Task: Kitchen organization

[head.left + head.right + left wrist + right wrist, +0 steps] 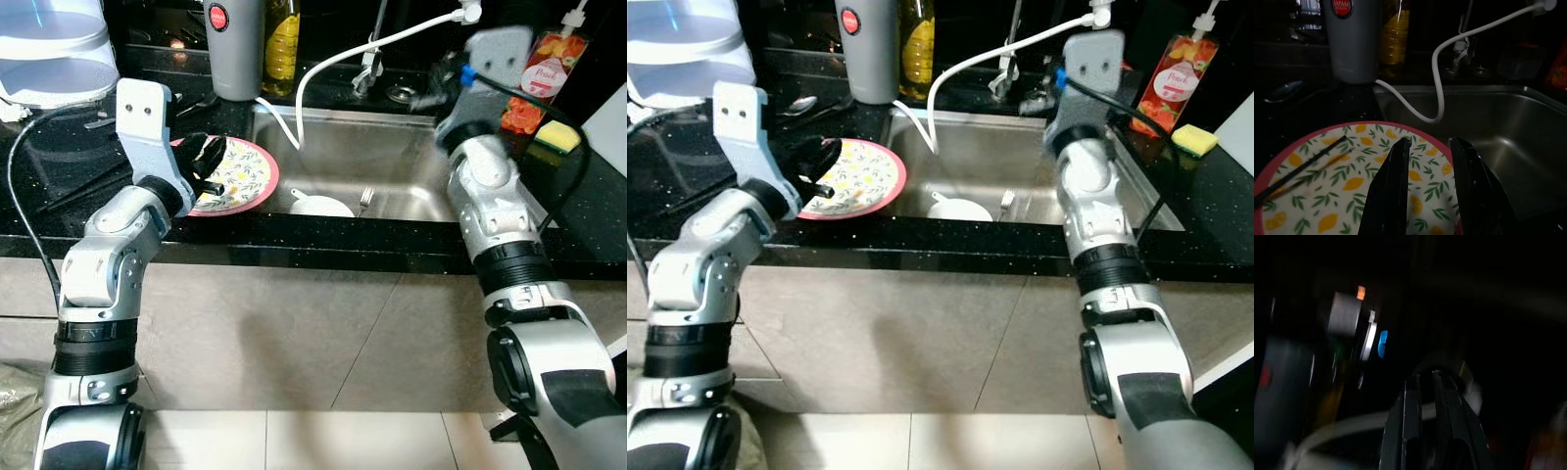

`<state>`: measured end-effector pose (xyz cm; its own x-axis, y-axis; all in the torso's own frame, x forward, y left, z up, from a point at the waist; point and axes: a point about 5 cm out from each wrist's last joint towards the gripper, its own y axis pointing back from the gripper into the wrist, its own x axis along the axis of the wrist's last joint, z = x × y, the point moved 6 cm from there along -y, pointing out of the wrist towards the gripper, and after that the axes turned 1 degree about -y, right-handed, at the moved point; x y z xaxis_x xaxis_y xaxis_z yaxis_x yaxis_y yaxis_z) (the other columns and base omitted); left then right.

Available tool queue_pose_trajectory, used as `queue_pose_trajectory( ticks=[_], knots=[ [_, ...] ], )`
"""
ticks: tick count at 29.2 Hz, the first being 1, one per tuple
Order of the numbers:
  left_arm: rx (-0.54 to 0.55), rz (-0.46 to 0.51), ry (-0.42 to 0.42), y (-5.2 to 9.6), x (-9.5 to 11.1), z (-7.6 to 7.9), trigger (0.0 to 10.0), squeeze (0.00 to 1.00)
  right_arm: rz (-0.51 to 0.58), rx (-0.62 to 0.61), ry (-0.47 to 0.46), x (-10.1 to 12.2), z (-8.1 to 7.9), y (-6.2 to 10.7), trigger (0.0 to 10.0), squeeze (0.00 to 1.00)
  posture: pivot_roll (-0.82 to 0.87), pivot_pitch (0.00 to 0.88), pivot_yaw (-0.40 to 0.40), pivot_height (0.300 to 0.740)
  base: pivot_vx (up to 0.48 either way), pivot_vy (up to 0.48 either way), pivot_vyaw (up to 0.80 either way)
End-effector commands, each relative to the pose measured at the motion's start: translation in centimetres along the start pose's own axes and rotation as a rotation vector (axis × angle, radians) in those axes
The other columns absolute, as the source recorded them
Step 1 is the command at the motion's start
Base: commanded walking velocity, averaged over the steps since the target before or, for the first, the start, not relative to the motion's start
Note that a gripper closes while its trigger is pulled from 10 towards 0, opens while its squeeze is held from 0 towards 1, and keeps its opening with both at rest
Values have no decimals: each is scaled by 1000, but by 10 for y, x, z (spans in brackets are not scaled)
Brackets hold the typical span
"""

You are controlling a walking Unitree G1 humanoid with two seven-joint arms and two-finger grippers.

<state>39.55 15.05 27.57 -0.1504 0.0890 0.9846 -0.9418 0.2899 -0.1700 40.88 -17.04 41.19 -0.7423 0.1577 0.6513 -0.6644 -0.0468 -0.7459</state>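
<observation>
Left gripper [1427, 164] spread over lemon plate [240, 176] rim; lower squarely, pinch edge firmly. Right gripper [1432, 382] near-closed, raised over sink [392, 162].

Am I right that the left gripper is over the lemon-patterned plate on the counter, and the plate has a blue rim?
Not quite. The left gripper is over the lemon-patterned plate on the counter, but its rim is pink-red, not blue, as the left eye view shows.

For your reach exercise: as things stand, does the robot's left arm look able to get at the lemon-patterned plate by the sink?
Probably yes: the left pincer hangs open over the plate, with nothing between them.
</observation>
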Motion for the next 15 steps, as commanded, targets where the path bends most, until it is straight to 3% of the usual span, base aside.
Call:
queue_pose_trajectory(
  ticks=[1,3,7,10,11,12,14,15],
  knots=[
    [-7,-18,19,-5,-4,7,10000,0,97,-13,31,25,4,-5,10000,0,166,0,-54,740,0,0,0],
    [-17,-33,27,-10,-8,15,10000,0,121,15,47,35,0,-9,10000,0,148,5,-40,740,0,0,0],
    [-45,-46,23,-18,-12,28,10000,0,87,54,74,35,-9,-9,10000,0,115,0,-9,740,0,0,0],
    [-47,-49,26,-19,-12,30,10000,0,82,67,81,34,-12,-7,10000,0,115,0,-9,740,0,0,0],
    [-34,-59,24,-20,-14,29,10000,0,46,81,72,26,-15,-2,10000,0,105,3,-2,740,0,0,0],
    [8,-63,-16,-21,-13,20,10000,0,-92,93,48,-8,-23,22,10000,0,100,10,-4,740,0,0,0],
    [19,-62,-33,-21,-12,18,10000,0,-128,95,41,-17,-26,30,10000,0,100,10,-4,740,0,0,0],
    [46,-45,-106,-19,-8,13,10000,0,-163,102,26,-25,-29,42,10000,0,103,7,6,740,0,0,0]
  ],
)
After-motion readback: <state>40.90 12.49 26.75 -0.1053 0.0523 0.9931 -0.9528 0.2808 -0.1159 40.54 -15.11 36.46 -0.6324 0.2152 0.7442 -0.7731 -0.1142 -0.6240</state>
